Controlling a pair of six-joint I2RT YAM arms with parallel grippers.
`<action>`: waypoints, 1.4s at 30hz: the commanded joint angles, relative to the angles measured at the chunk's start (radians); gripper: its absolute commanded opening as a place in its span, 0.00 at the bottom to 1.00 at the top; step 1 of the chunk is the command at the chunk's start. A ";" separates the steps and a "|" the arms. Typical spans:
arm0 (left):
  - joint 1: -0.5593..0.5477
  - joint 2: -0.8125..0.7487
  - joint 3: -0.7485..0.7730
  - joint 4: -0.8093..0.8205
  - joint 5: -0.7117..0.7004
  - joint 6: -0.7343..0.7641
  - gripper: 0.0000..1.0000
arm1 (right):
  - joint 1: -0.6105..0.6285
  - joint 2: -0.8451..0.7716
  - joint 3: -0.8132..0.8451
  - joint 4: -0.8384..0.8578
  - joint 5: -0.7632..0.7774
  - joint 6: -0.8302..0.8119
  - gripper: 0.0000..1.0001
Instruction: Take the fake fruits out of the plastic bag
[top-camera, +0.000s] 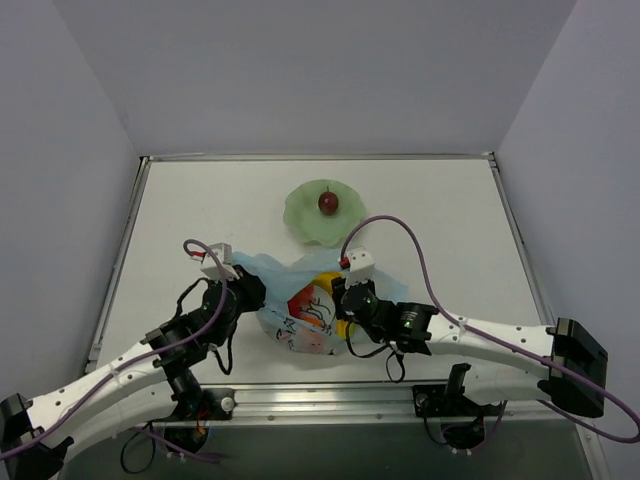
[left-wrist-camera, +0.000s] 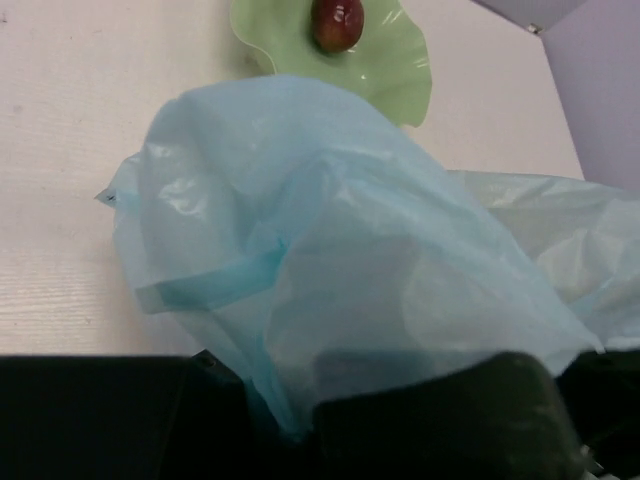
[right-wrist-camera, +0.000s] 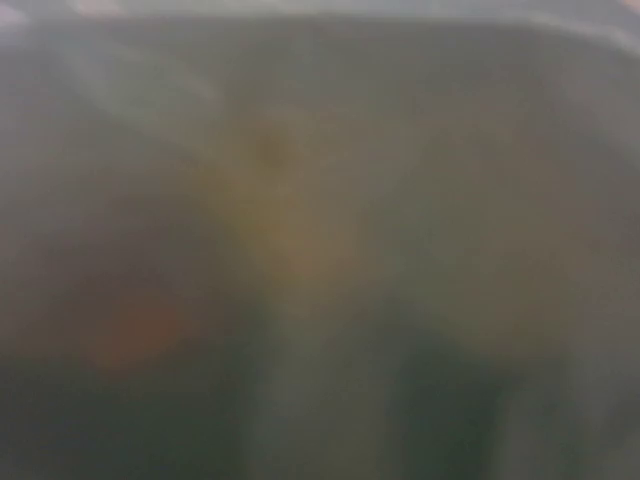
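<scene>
The plastic bag (left-wrist-camera: 330, 250), lying by the arm bases, is draping the left pincer (top-camera: 247, 292), which is clenching its edge. The right pincer (top-camera: 346, 291), state untellable, is groping inside among the fake fruits (top-camera: 315, 300), risking grabbing film blindly.

No legible text; plastic bag (top-camera: 305, 312) print unreadable.

I work in a lab test booth; a white table (top-camera: 180, 210) edged by a metal rail (top-camera: 320, 400); plain pale walls (top-camera: 300, 70) box it in; my left arm (top-camera: 110, 385) and right arm (top-camera: 490, 340) are bolted at its near edge; purple cables (top-camera: 420, 250) loop loose.
</scene>
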 joint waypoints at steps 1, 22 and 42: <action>0.007 -0.064 0.003 -0.025 -0.033 -0.036 0.02 | 0.002 0.069 0.049 -0.076 0.247 0.162 0.00; 0.025 0.020 0.076 -0.039 -0.098 -0.020 0.03 | 0.162 -0.247 0.021 -0.105 -0.131 0.022 0.00; 0.010 0.102 -0.089 0.017 0.079 -0.120 0.02 | -0.172 0.056 0.494 0.265 -0.271 -0.161 0.00</action>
